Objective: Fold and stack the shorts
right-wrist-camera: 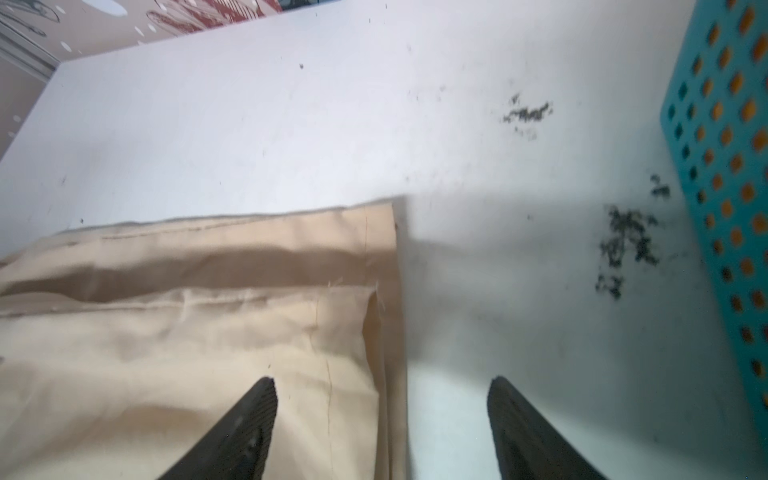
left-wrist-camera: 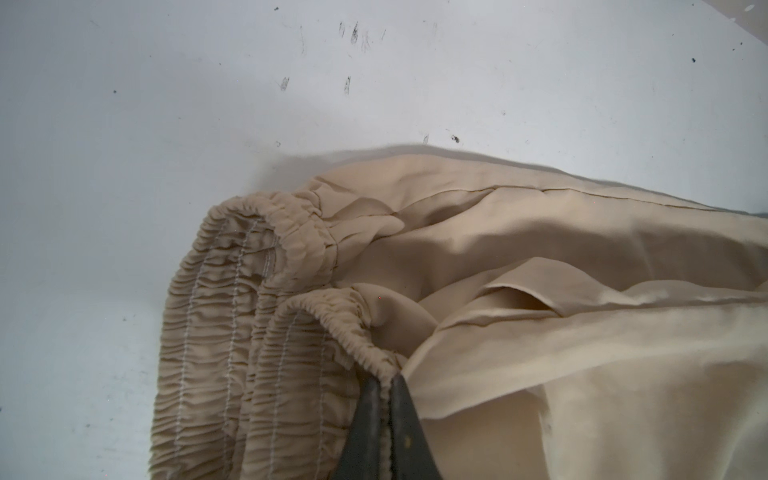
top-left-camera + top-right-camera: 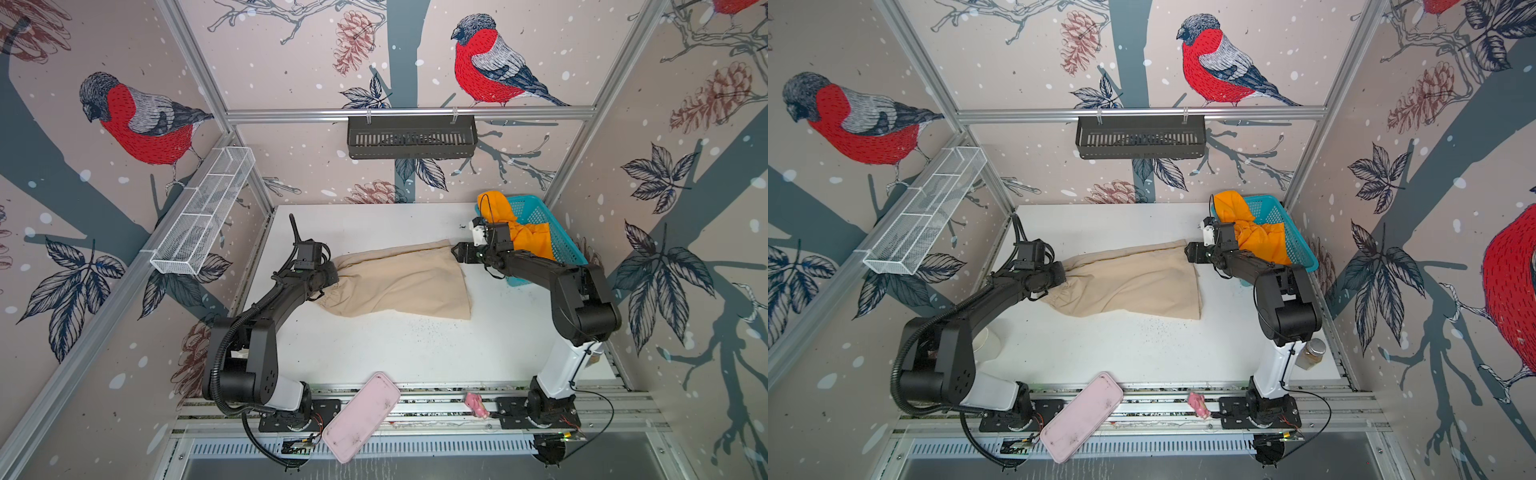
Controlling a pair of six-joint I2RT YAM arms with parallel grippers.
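Inspector: Cloth condition?
Clerk: Wrinkled beige shorts (image 3: 399, 282) lie folded over on the white table (image 3: 374, 353); left gripper (image 2: 386, 380) pinches the gathered elastic waistband (image 2: 249, 332), right gripper (image 1: 382, 380) spread over the hem (image 1: 386, 291).
Inspector: And the basket (image 3: 536, 212)?
Clerk: Teal perforated plastic, holding crumpled orange shorts (image 3: 532, 239).

1. beige shorts (image 3: 399, 282): plain tan, white waistband stitching.
2. orange shorts (image 3: 528, 239): bright, plain.
3. basket (image 3: 536, 212): teal, perforated grid.
4. table (image 3: 374, 349): white, black specks.
5. walls (image 3: 291, 62): pale pink; red-breasted birds, cones.
6. tray (image 3: 359, 415): pink.

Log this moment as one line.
left pincer: shut on beige shorts waistband | right pincer: open at hem | orange shorts: in teal basket | stack: not started
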